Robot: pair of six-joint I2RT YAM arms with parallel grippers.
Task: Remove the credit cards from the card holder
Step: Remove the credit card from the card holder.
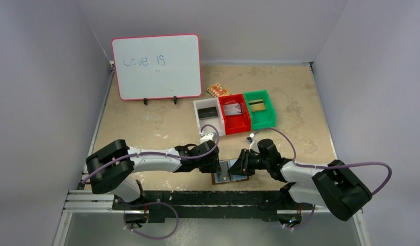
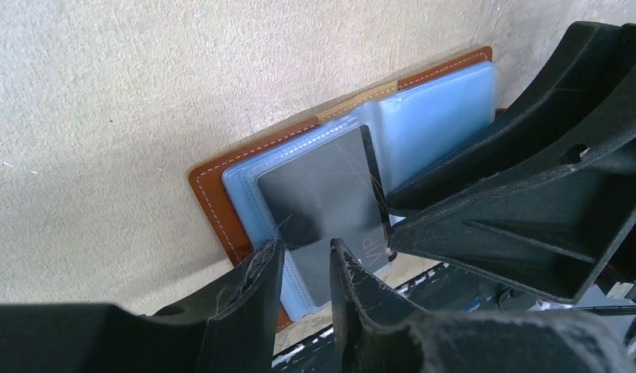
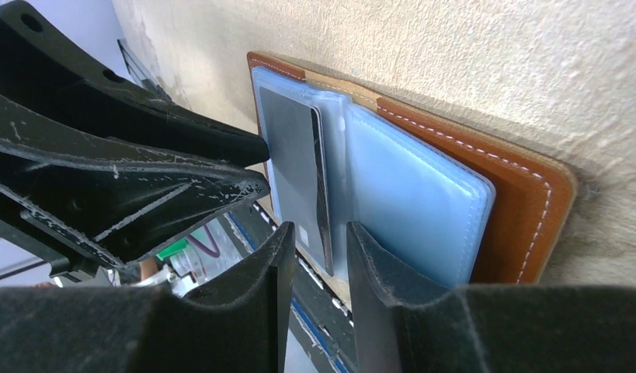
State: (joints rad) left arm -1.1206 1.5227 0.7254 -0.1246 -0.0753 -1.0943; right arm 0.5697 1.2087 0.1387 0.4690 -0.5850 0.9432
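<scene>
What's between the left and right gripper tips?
The open card holder, a dark credit card against its pale blue pockets. Top view shows the span; wrist views show the card.

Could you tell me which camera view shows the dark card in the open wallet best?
The left wrist view: the dark card faces the camera, nearly whole, VIP lettering legible. The right wrist view shows it steeply foreshortened. In the top view it is only a small dark grey patch against the blue pockets.
</scene>
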